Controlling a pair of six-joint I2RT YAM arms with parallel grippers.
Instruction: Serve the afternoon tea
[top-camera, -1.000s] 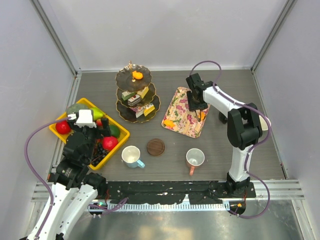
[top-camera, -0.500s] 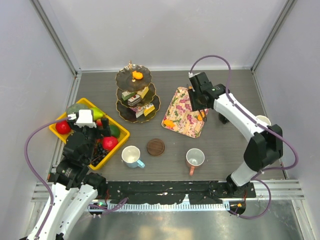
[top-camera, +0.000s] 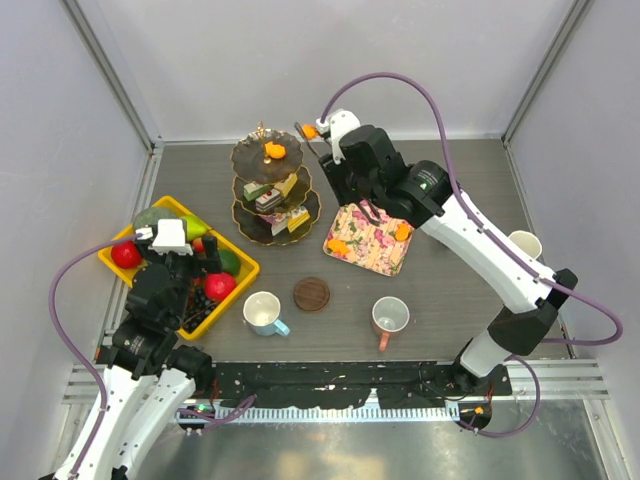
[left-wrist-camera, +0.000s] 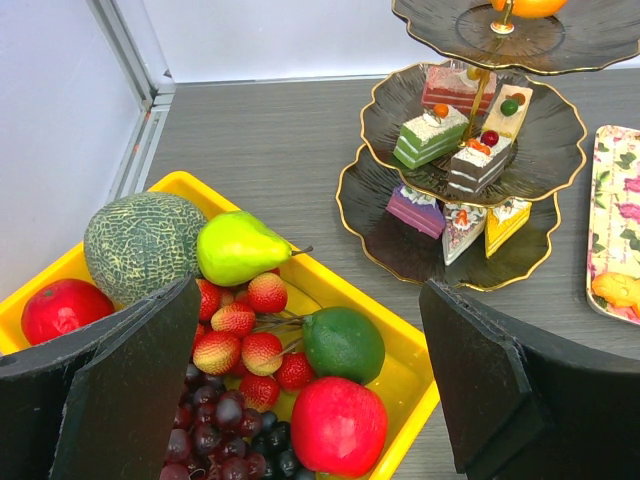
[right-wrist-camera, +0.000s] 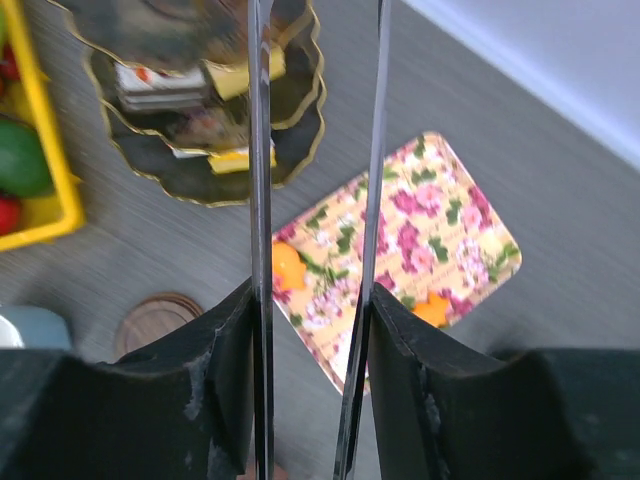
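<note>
Our right gripper pinches a small orange pastry with a pair of tongs. A second ago it sat low over the floral tray. Now it has swung toward 10 o'clock and hangs at 2 o'clock of the tiered stand, so we judge placing comes next. The gold handle and a resting pastry crowd the top tier. Two more pastries wait on the tray. Our left gripper hangs released over the yellow crate.

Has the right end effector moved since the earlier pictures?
Yes: the right end effector, gripping a pastry with tongs, moved left from over the tray to beside the stand.
</note>
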